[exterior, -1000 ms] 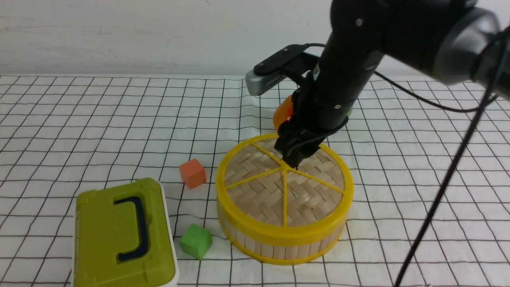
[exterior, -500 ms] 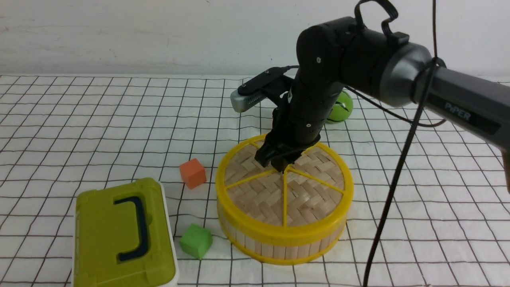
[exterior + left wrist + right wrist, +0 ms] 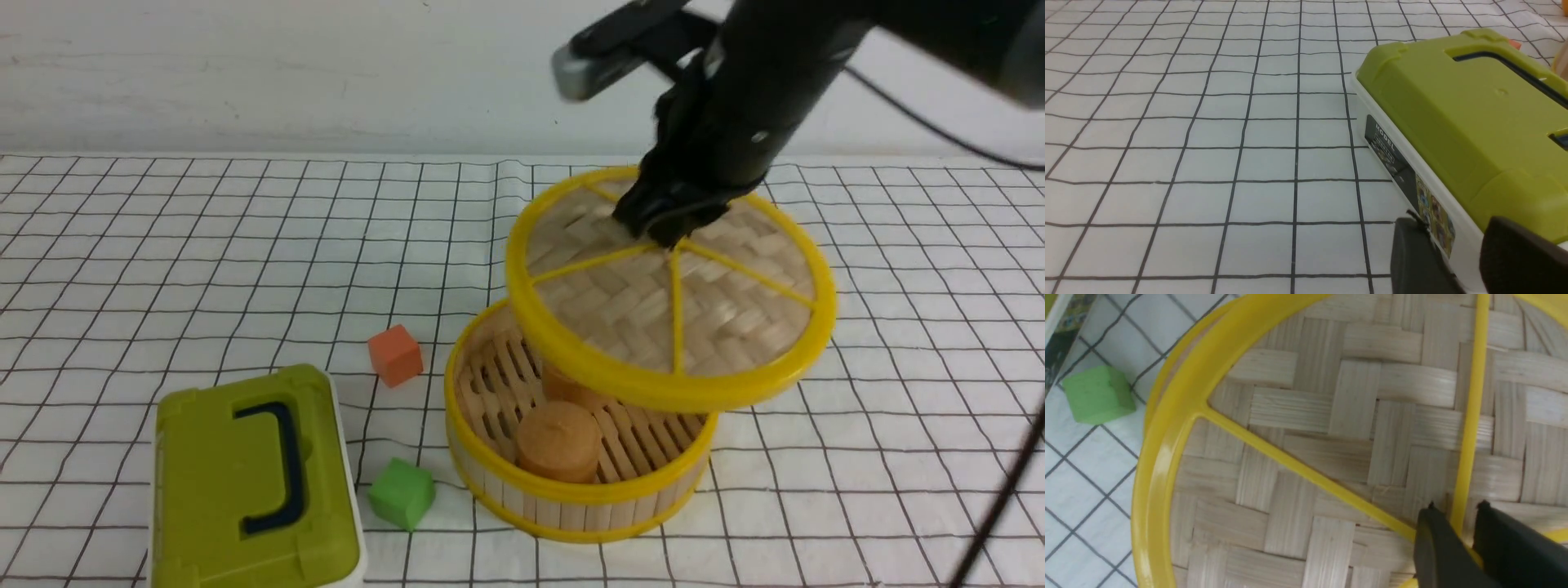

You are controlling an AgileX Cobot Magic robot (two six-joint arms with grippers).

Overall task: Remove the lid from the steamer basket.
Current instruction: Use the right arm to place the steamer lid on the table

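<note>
The lid [image 3: 653, 318], a woven bamboo disc with a yellow rim and spokes, hangs tilted in the air above and to the right of the steamer basket [image 3: 571, 502]. My right gripper [image 3: 665, 233] is shut on the lid near its centre; the right wrist view shows its fingertips [image 3: 1457, 506] either side of a yellow spoke on the lid [image 3: 1310, 408]. The basket stands open on the cloth with two orange cylinders [image 3: 559, 441] inside. My left gripper [image 3: 1453, 232] is open and empty, close beside the olive-green box [image 3: 1453, 114].
The olive-green box with a dark handle [image 3: 237, 490] stands at the front left. An orange cube [image 3: 395, 354] and a green cube [image 3: 401, 493] lie left of the basket. A white cloth with a black grid [image 3: 163, 261] covers the table.
My right gripper closed on a yellow spoke of the lid and lifted the lid up and to the right, off the basket. The basket's inside, with the orange cylinders, now shows.
</note>
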